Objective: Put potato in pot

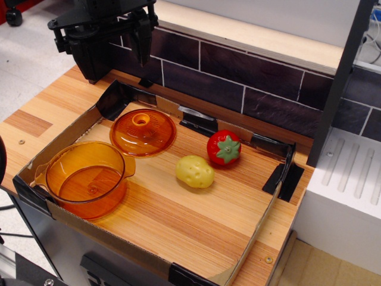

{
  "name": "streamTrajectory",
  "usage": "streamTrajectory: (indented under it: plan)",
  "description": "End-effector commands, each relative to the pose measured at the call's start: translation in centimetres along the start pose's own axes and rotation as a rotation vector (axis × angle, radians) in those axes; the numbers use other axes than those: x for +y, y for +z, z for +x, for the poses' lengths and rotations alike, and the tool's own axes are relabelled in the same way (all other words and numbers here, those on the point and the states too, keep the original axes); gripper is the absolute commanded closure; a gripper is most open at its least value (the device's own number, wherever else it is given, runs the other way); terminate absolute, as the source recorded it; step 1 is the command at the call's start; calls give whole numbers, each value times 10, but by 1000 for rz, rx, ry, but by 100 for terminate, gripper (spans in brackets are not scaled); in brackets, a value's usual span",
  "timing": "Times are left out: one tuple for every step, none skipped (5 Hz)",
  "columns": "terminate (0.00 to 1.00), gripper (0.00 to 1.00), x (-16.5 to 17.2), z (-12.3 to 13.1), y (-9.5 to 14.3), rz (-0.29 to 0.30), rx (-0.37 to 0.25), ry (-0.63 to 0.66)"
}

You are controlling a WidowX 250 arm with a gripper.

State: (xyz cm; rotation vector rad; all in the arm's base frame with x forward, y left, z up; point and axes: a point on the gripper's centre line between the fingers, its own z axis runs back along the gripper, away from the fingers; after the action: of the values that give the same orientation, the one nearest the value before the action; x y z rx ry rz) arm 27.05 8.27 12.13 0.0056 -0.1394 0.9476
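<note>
The pale yellow potato (195, 171) lies on the wooden tray floor, right of centre. The transparent orange pot (85, 179) stands upright and empty at the tray's front left corner, its small handle toward the lid. My black gripper (101, 44) hangs high above the tray's back left corner, far from both the potato and the pot. Its fingers (143, 39) stand wide apart and hold nothing.
A flat orange lid with a knob (143, 132) lies just behind the pot. A red toy tomato with green leaves (224, 148) sits close behind the potato. A low cardboard wall (265, 214) rims the tray. A dark brick backsplash (238, 77) runs behind, and a white block (345, 196) stands at the right.
</note>
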Motion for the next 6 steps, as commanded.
streamTrajectory:
  plan:
    - [0, 0, 0, 0, 0, 0, 0, 0]
    - [0, 0, -6, -11, 1, -14, -9, 106]
    - [0, 0, -14, -24, 2, -57, -26, 302]
    - [0, 0, -21, -37, -1, -64, -36, 400]
    - [0, 0, -24, -51, -5, -59, 26, 492]
    - [0, 0, -27, -63, -15, -33, 70, 575]
